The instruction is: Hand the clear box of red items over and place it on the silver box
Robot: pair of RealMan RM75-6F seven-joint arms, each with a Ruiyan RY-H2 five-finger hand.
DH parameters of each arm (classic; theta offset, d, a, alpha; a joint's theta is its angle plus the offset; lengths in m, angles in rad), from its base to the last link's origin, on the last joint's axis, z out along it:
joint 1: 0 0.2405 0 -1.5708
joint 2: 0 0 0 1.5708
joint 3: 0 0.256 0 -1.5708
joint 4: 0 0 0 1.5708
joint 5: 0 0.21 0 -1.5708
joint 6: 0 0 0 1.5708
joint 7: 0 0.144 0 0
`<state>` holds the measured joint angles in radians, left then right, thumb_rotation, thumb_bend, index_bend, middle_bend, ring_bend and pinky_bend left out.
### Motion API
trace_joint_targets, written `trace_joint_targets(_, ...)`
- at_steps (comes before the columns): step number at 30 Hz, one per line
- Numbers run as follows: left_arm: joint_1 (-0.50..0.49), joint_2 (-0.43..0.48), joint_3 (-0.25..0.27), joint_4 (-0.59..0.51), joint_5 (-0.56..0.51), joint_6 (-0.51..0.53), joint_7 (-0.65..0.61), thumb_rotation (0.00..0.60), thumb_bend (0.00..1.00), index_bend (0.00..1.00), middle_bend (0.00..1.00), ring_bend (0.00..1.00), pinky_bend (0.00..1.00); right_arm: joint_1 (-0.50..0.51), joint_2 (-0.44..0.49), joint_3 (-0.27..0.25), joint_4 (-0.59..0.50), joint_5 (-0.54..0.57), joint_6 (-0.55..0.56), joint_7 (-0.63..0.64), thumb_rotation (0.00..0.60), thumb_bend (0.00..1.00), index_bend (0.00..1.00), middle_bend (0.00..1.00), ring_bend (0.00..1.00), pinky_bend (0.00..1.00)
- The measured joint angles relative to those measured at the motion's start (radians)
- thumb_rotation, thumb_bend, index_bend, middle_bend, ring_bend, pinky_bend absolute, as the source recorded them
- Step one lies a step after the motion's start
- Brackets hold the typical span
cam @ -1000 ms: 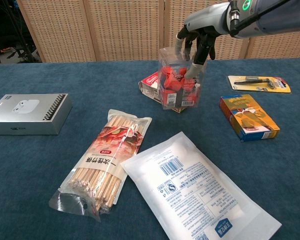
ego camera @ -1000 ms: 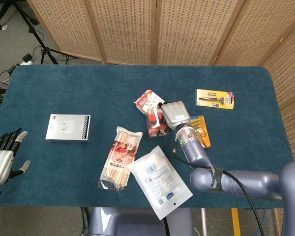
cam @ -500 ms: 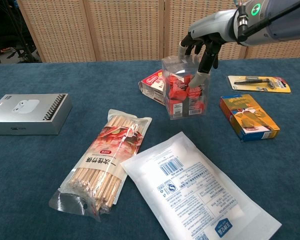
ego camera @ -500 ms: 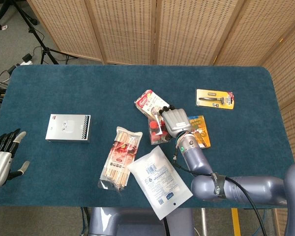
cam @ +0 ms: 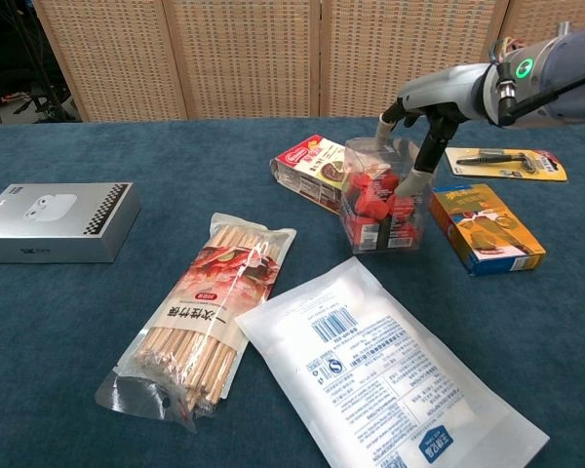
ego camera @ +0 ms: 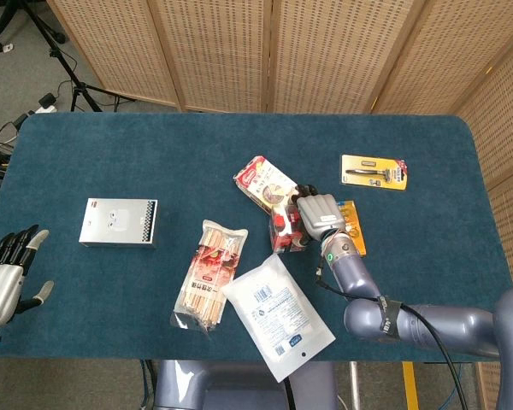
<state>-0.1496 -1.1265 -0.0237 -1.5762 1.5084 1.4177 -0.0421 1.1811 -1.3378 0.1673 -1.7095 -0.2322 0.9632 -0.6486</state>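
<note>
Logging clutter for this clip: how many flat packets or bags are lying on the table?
2. A chopstick packet lies left of centre near the front edge; a white bag lies beside it, partly overhanging that edge. None looks hidden.

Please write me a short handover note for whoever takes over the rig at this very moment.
Right hand: grips the clear box of red items from above, near the middle of the table, between the red snack pack and the orange box.
Left hand: holds nothing, fingers apart, at the table's near left edge.
Silver box: on the table's left side, nothing on it.
Done: clear box grasped.
Left: pass it to the left hand, then set it on the silver box.
</note>
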Motion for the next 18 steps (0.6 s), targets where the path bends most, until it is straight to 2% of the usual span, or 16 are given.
trace_joint_targets(3,0.001,0.001,0.0,-0.002,0.003,0.004,-0.001,0.6,0.32,0.07,0.0,0.0,0.0,-0.007,0.006,-0.004,0.0,0.004,-0.014,0.006,0.6,0.2,0.18,0.0,0.0,0.14)
trace_joint_targets(7,0.001,0.0,0.001,-0.003,0.005,0.004,0.002,0.6,0.32,0.07,0.0,0.0,0.0,-0.009,0.02,-0.009,-0.007,0.015,-0.038,0.006,0.6,0.14,0.05,0.0,0.0,0.02)
trace_joint_targets(13,0.001,0.0,0.001,-0.003,0.004,0.003,0.005,0.6,0.32,0.07,0.0,0.0,0.0,-0.001,0.043,-0.015,-0.024,0.041,-0.051,-0.003,0.6,0.1,0.0,0.0,0.0,0.0)
trace_joint_targets(18,0.001,0.0,0.0,-0.001,0.002,0.002,0.004,0.6,0.32,0.07,0.0,0.0,0.0,0.02,0.059,-0.034,-0.054,0.085,0.032,-0.075,0.6,0.1,0.0,0.0,0.0,0.0)
